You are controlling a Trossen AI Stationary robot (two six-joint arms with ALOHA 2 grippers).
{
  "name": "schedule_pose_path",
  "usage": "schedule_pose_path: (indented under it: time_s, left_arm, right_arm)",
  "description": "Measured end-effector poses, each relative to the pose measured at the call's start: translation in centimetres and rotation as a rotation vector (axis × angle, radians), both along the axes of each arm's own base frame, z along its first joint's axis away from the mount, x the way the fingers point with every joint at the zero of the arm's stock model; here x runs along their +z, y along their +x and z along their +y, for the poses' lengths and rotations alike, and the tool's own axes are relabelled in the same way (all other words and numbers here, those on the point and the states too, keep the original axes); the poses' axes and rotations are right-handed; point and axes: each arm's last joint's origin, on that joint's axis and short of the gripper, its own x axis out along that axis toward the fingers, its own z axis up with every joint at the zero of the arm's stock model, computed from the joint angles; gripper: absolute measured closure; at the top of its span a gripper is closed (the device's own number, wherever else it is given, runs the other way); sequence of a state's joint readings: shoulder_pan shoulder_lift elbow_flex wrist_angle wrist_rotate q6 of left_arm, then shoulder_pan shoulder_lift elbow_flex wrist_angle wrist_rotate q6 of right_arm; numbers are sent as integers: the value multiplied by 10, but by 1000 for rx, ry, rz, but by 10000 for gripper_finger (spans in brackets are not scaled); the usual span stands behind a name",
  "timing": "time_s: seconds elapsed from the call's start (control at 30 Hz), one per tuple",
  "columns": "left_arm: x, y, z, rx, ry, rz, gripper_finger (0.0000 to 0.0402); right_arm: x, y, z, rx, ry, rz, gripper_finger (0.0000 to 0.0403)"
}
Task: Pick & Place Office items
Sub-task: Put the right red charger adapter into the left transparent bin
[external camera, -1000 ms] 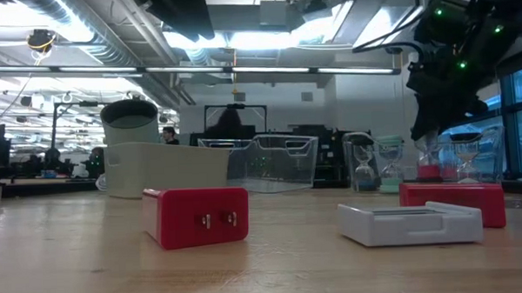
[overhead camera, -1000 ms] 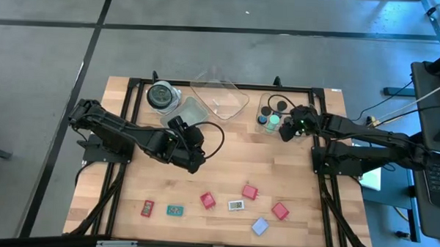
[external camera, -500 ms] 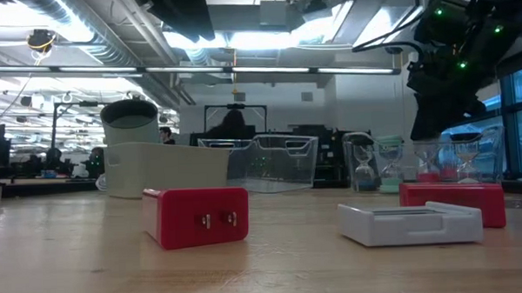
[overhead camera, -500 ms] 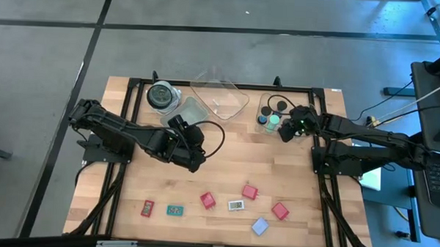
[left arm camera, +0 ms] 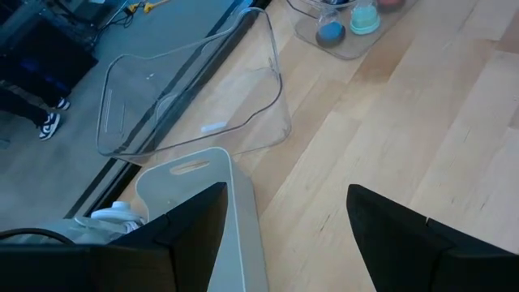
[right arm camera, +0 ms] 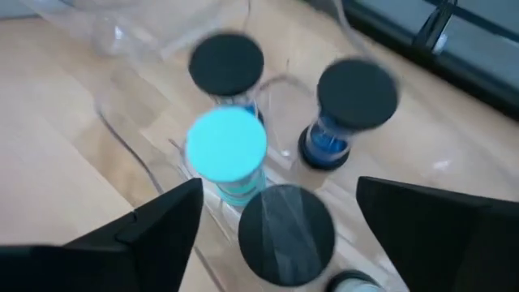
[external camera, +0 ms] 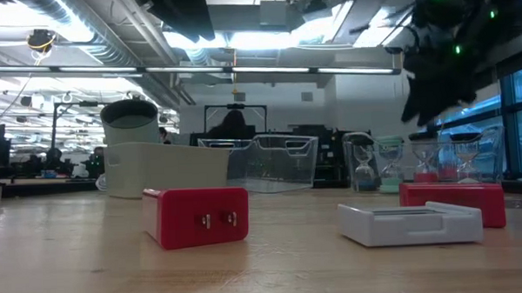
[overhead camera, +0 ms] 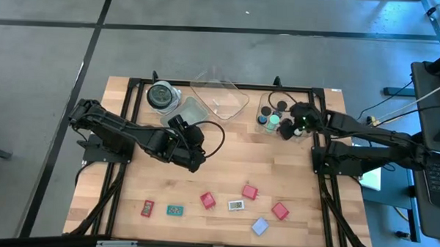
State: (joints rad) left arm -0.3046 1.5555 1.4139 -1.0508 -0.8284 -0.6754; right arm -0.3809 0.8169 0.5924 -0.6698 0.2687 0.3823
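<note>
The right end effector [overhead camera: 296, 126] hangs spread over the far-right clear tray [overhead camera: 265, 104] of sand timers [right arm camera: 226, 154], holding nothing. The left end effector [left arm camera: 284, 231] is spread too. The red blocks [overhead camera: 250, 191] lie near, between the two arms.

The right pincer [external camera: 432, 62] is a dark blur above the hourglasses [external camera: 392, 164], its fingertips indistinct.
</note>
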Motion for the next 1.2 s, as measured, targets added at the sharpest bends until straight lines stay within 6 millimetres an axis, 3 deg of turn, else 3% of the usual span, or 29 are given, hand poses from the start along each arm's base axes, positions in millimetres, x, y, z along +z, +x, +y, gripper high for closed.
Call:
schedule_pose_path:
  time_s: [0.2,0.33,0.83,1.2]
  left_arm:
    - [0,0,0,6,-5,-6,151]
    - [0,0,0,17,-13,-18,151]
    - [-1,0,-1,12,-42,-15,151]
    - [-1,0,-1,23,-53,-28,151]
  right_arm:
    - [57,-6,4,22,2,-6,61]
    - [74,-5,11,105,72,-72,72]
    - [52,2,69,310,375,-88,100]
    - [39,7,116,497,458,-102,100]
